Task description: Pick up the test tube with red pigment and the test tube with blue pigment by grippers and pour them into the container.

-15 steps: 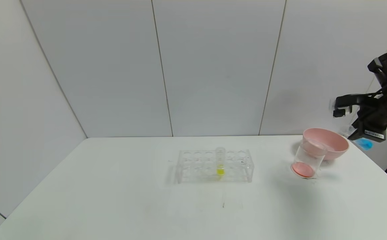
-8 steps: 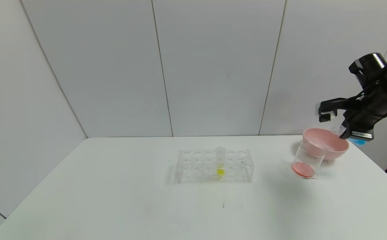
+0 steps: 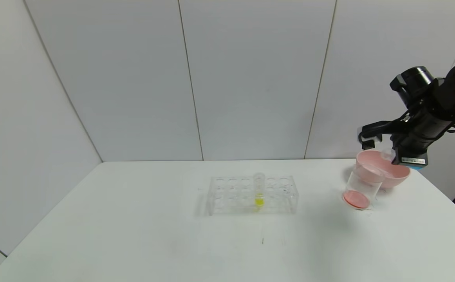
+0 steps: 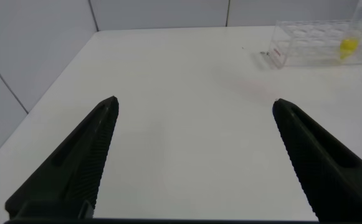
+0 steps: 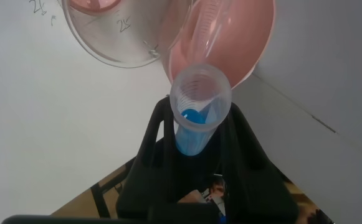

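Table, white, under everything. Left gripper hovers above it, jaws spread wide and holding nothing; ahead of it stands a clear tube rack with one yellow-liquid tube. Further right, the beaker (pink-red liquid at its bottom) touches a pink bowl. Above and beside the bowl, the right gripper clamps the tilted blue-pigment test tube, its mouth toward the beaker.
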